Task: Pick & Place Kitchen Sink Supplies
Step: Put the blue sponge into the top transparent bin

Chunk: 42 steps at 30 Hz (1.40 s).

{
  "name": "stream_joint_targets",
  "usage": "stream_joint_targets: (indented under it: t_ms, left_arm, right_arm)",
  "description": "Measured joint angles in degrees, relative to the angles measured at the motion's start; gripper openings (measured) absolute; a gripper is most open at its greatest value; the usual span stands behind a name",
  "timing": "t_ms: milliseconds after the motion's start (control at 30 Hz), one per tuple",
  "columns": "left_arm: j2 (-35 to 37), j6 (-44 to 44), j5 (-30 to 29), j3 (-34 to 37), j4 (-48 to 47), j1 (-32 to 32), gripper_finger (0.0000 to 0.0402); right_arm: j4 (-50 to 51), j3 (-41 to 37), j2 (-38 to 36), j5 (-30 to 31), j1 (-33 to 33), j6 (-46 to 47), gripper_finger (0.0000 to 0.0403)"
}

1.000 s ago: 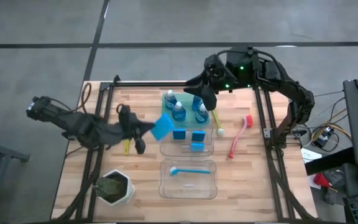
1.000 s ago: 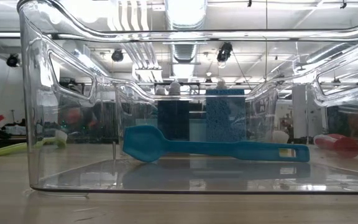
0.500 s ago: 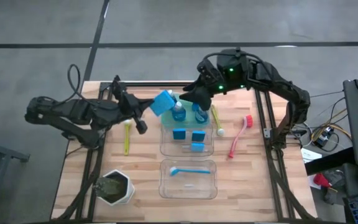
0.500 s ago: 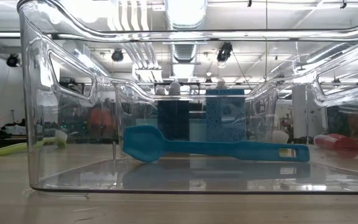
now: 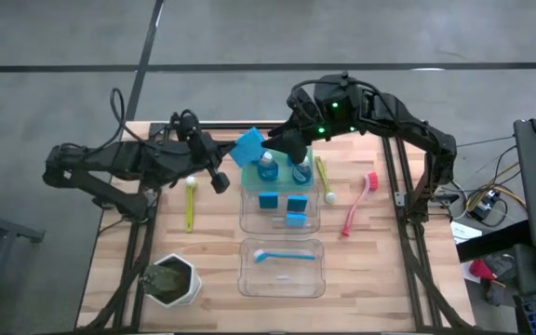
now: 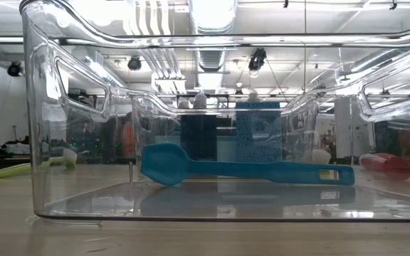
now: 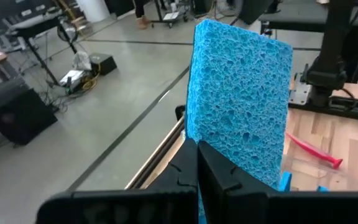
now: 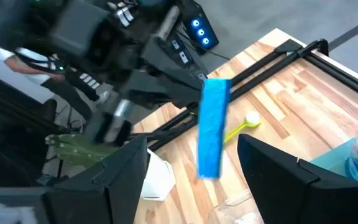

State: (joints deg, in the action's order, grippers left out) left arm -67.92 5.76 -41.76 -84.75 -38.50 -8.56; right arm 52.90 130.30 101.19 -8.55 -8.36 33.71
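Observation:
My left gripper [image 5: 232, 160] is shut on a bright blue sponge [image 5: 247, 149] and holds it in the air over the far left corner of the far green bin [image 5: 246, 221]. In the left wrist view the sponge [image 7: 238, 112] stands up beyond the fingers. My right gripper [image 5: 272, 143] is open just right of it. In the right wrist view its two fingers stand on either side of the sponge [image 8: 212, 127], which is seen edge-on, without touching it. Four bottles [image 5: 266, 168] sit in the far bin and three sponges in the clear bin before it. My left gripper pinches the sponge between its two fingers at the end nearest the gripper [image 7: 211, 152]. The fingers come from the table's left, roughly level. The sponge sticks out beyond them, upright on edge, lifted clear of the bin and the table.
A near clear bin [image 5: 249, 279] holds a blue spatula [image 5: 287, 253], also seen in the low view [image 6: 248, 169]. A yellow-green brush [image 5: 191, 201] lies left of the bins, another [image 5: 324, 180] and a pink-red brush [image 5: 359, 207] to their right. A white pot of greenery [image 5: 173, 280] stands near left.
My left gripper has carried the sponge up and toward the table's far edge, from beside the far bin to above its far left corner, rolling as it went. My right gripper has moved toward the table's left, up to the sponge.

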Motion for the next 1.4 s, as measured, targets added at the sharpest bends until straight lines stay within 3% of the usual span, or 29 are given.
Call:
stream_joint_targets:
  t_ms: [267,600,1067,1400]
  left_arm:
    - [-1.9,-2.4,1.0,-4.6,-0.1,0.0,0.0000]
    - [-2.0,-3.8,1.2,-4.1,-0.6,0.3,0.0000]
    - [-2.0,-3.2,1.2,-4.1,-0.5,0.3,0.0000]
    - [-2.0,-3.3,1.2,-4.2,0.9,0.3,0.0000]
  right_arm:
    - [-0.1,0.0,1.5,1.2,-1.3,-0.7,0.0244]
    - [-1.3,0.0,1.6,0.8,-2.2,-2.3,0.0234]
    - [-1.2,-0.2,2.2,-2.6,-2.7,-2.9,0.0173]
    - [-1.3,-0.2,2.2,-3.9,-2.8,-3.7,0.0100]
